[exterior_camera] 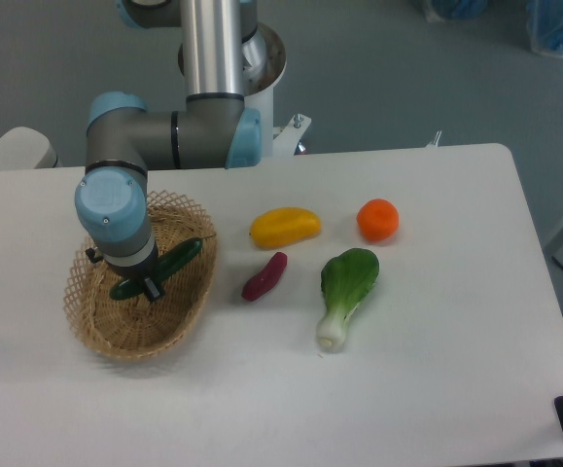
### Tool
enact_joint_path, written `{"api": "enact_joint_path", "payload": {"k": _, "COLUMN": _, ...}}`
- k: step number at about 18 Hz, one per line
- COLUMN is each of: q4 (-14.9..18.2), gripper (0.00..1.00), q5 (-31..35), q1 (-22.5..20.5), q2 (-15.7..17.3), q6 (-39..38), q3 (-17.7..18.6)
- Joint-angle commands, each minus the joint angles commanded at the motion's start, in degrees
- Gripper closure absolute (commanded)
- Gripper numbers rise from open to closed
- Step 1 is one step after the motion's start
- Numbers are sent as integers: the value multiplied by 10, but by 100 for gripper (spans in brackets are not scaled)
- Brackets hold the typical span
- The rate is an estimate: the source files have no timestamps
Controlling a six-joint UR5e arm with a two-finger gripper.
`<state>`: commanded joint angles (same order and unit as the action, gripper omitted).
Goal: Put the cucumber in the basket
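The dark green cucumber (176,260) is held over the inside of the oval tan wicker basket (186,316) at the table's left. My gripper (144,285) points down into the basket and is shut on the cucumber's middle. The cucumber lies slanted, one end toward the basket's right rim, the other end showing left of the fingers. I cannot tell whether it touches the basket floor.
A yellow mango-like fruit (285,226), an orange (377,220), a small purple sweet potato (264,276) and a bok choy (345,290) lie right of the basket. The arm's elbow (169,136) hangs above the basket's far side.
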<state>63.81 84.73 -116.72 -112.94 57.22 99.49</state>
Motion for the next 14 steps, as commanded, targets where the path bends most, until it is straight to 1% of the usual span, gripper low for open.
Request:
{"api": "enact_joint_path", "payload": {"k": 4, "q4": 0, "gripper": 0, "q5": 3, "q1": -3, "q2": 5, "q6": -1, "q3": -6}}
{"api": "enact_joint_path", "payload": {"k": 6, "q4": 0, "gripper": 0, "q5": 5, "q1": -10, "q2": 6, "q6": 0, "q3": -15}}
{"api": "enact_joint_path", "payload": {"k": 10, "q4": -1, "gripper": 0, "q5": 6, "q1": -53, "q2": 10, "q6": 7, "q3": -44}}
{"api": "enact_joint_path", "payload": {"k": 12, "q4": 0, "gripper": 0, "q5": 6, "q1": -68, "q2": 5, "q6": 12, "q3": -64}}
{"api": "enact_joint_path", "payload": {"k": 14, "q4": 2, "gripper": 0, "q5": 11, "q1": -90, "q2": 0, "q6": 42, "q3": -79}}
